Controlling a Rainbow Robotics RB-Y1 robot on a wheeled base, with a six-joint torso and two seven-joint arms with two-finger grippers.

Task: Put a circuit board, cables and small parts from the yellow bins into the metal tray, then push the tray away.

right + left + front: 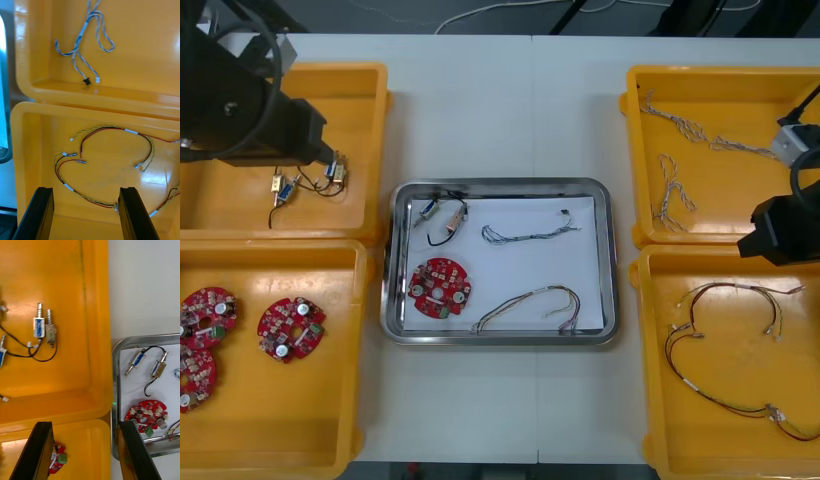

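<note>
Metal tray (612, 262): mid-table, white inside. You have four things in it:
- small metal parts (442, 212) on a black lead at its far left corner
- a blue and white cable (530, 236) to their right
- a red circuit board (440, 288) at the near left
- a red and yellow cable (525, 296) along the near side

Left gripper (88, 455): your fingers stand apart with nothing between them. It hangs over the far one of the two yellow bins left of the tray, near the tray's left rim. The far left bin (240, 215) holds more metal parts (282, 187). The near left bin (280, 420) holds three spare boards (290, 328).

Right gripper (85, 215): fingers likewise apart and empty. It hangs over the near right bin (710, 445), right of the tray, above loose red and yellow cables (112, 128). The far right bin (730, 200) holds twisted blue and white cables (677, 195).
</note>
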